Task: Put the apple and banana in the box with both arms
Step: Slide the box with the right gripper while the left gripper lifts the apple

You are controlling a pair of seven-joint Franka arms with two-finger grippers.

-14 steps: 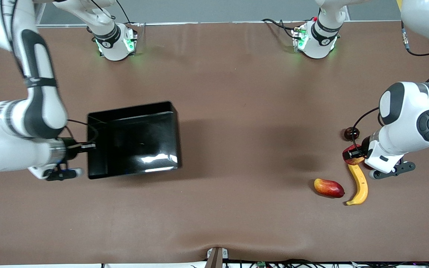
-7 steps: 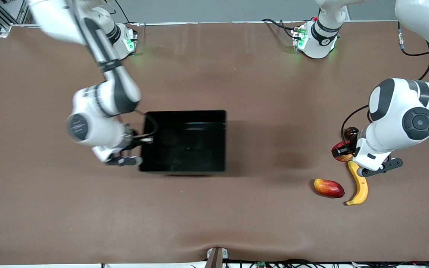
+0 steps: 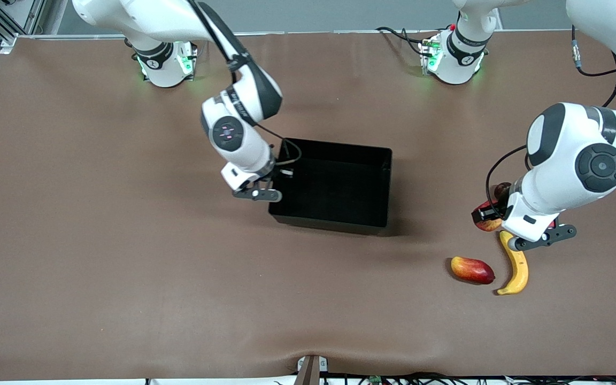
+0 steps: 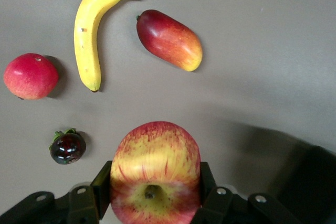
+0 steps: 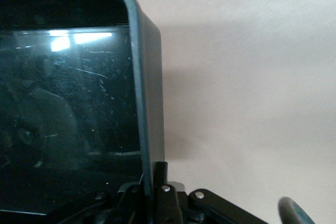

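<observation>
Apple: one (image 4: pixel 155 174), red with yellow streaks, stem dimple toward the wrist camera, clamped between the two fingers (image 4: pixel 101 188) of the left gripper (image 4: pixel 155 198); in the front view only a red-yellow sliver (image 3: pixel 485 222) shows at the gripper's edge, up over the table at the left arm's end.
Banana: one (image 3: pixel 516 268), curved and yellow, lying on the table at about 4 o'clock from the box; its upper end is covered by the left gripper (image 3: pixel 492 216) in the front view, while the left wrist view shows it whole (image 4: pixel 92 31).
Box: one (image 3: pixel 335 184), glossy black, near the table's middle, well apart from the fruit. The right wrist view shows only one rounded corner and wall (image 5: pixel 140 93); the rest is cut off.
Right gripper: (image 3: pixel 281 172) at the box's 9 o'clock wall, jaws pinched tight on the rim (image 5: pixel 152 179); whether the box rests on the table or is lifted cannot be told.
Other fruit: three. One elongated red-yellow fruit (image 3: pixel 472 270) just beside the banana, at its 9 o'clock. One evenly pink-red round fruit (image 4: pixel 30 75), seen whole only in the left wrist view. One small dark round fruit (image 4: pixel 67 147) with a green cap, mostly hidden by the left arm in the front view (image 3: pixel 501 190).
Arms: two, white with black bands.
Table: brown surface (image 3: pixel 126 267).
</observation>
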